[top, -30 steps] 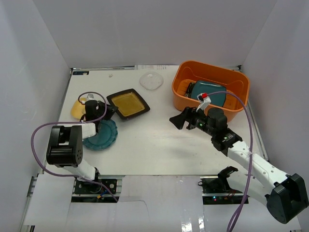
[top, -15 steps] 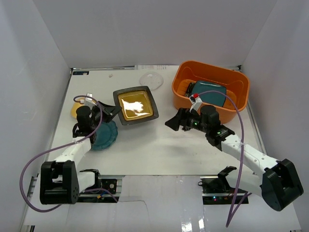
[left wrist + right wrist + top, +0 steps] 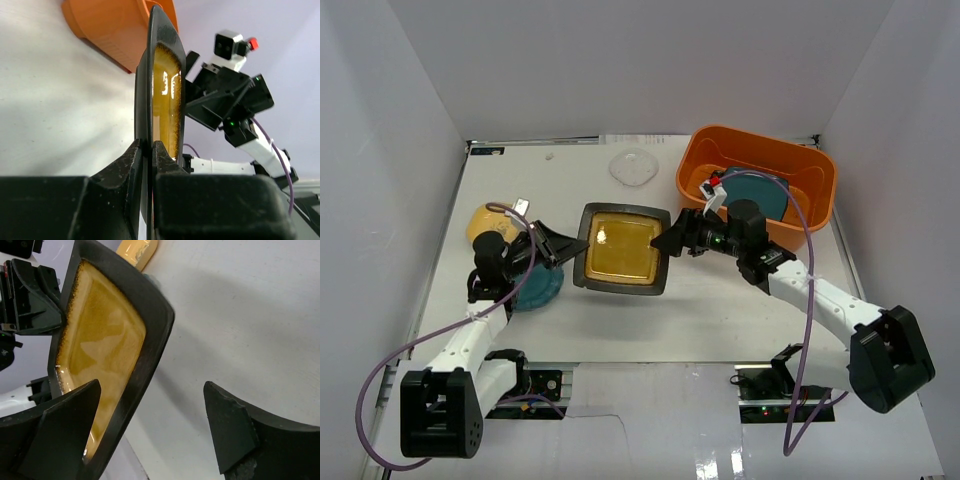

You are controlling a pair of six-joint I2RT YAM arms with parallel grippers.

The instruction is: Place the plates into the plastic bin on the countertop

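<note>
Closest to me, the left arm reaches out from its base, and the left gripper (image 3: 574, 254) is clamped on the left rim of the black square plate with the amber centre (image 3: 623, 249). My left wrist view shows that rim edge-on, pinched tight between the two fingers. The plate is held up off the countertop (image 3: 720, 305), about midway between the two arms, with its glossy amber face turned up toward the overhead camera.

Under the left forearm, the teal round scalloped plate (image 3: 538, 287) lies flat on the countertop. The yellow plate (image 3: 484, 220) sits just beyond it, near the left wall.

From the other side, the right gripper (image 3: 669, 241) is at the held plate's right edge with its jaws spread wide. In my right wrist view the black rim passes between the two fingers; one finger overlaps it, but I cannot tell whether it touches.

Farther back on the right stands the orange plastic bin (image 3: 808, 172), with a teal square plate (image 3: 761, 193) lying inside it. Left of the bin, near the far wall, a pale round dish (image 3: 633, 167) rests on the countertop.
</note>
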